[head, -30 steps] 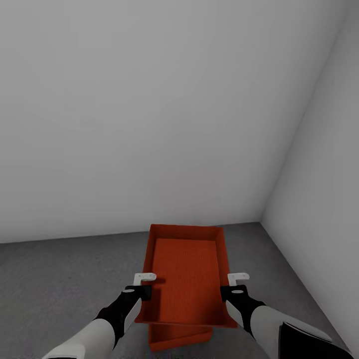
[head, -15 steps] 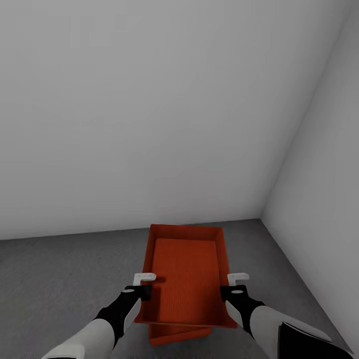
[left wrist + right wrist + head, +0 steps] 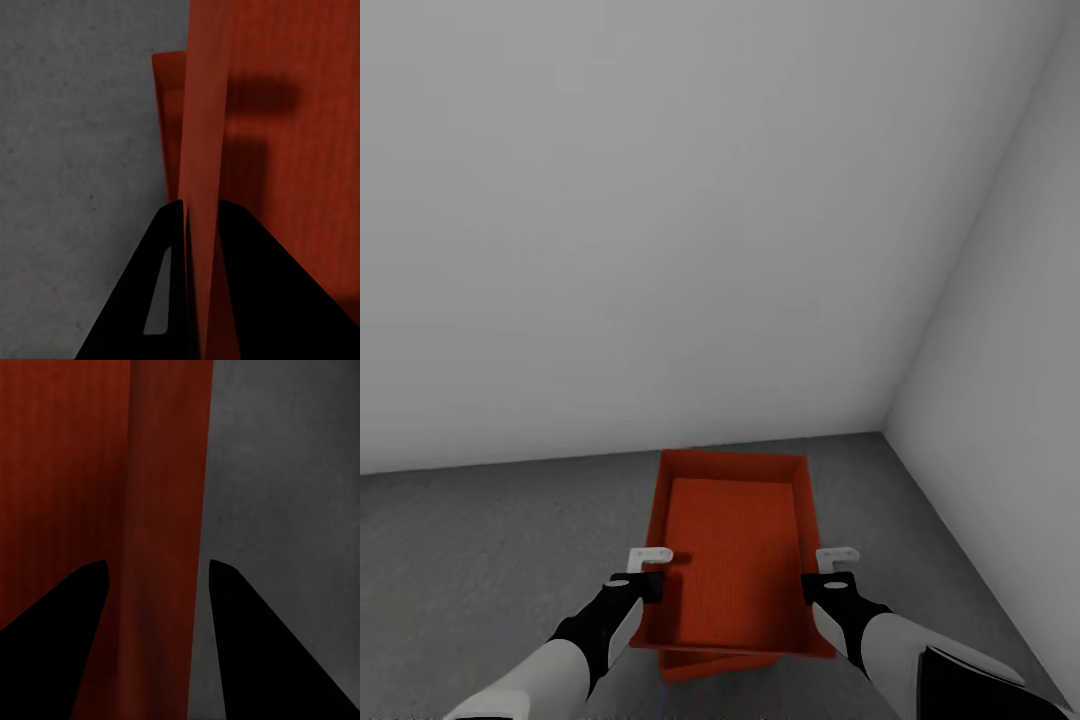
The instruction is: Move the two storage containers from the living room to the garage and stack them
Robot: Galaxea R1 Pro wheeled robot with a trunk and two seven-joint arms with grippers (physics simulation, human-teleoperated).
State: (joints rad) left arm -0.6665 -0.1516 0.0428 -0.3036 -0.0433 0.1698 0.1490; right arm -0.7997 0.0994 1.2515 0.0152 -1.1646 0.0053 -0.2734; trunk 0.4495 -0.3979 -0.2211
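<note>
One orange-red storage container [image 3: 732, 560] hangs level between my two grippers, over the dark grey concrete floor [image 3: 480, 560] of the garage. My left gripper [image 3: 650, 568] is shut on its left long wall [image 3: 202, 135], and my right gripper [image 3: 830, 566] is shut on its right long wall [image 3: 165, 510]. The second storage container [image 3: 710, 666] sits on the floor right under the held one. Only a strip of it shows past the held bin's near end, and a corner of it [image 3: 166, 112] shows in the left wrist view.
A grey-white wall [image 3: 660, 250] stands just beyond the containers, and a side wall [image 3: 1010, 400] closes in on the right, forming a corner. Open concrete floor stretches to the left.
The strip of the lower container showing under the held bin's near end has shrunk. Both grippers keep the same hold on the upper bin.
</note>
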